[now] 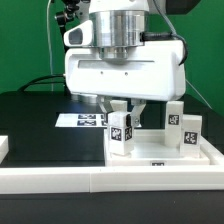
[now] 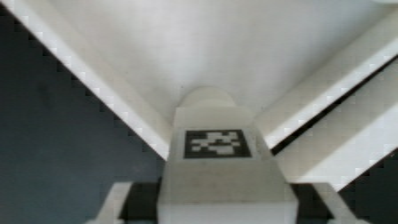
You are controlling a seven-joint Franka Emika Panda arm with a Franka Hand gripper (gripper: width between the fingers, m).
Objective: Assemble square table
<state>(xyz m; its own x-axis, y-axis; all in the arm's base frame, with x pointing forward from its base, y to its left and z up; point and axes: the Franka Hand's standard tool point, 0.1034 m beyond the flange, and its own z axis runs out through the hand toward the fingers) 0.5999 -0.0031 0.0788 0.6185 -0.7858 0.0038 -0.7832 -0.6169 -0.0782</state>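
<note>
In the exterior view, the gripper (image 1: 124,108) is down over the square table top (image 1: 150,152), a big white slab with a raised rim and a lower middle. Its two fingers sit on each side of one leg (image 1: 123,130), a small white block with a black-and-white tag on its front. The fingers look closed on that leg, partway shut, with the leg between them. The leg stands upright on the slab, near the slab's front edge. Two more legs (image 1: 184,128) stand on the same slab, further toward the exterior view's right. Behind the slab, the marker board (image 1: 80,120) lies flat on the dark table.

I think the step in hand is grabbing this leg. The next move calls for turning it where it stands, in its corner of the slab, to screw it in, then letting go.

In the wrist view, the leg (image 2: 222,140) fills the middle, close up, with its tag facing the camera. The square table top (image 2: 196,50) spreads out white behind the leg. The fingertips themselves are hard to make out here.
</note>
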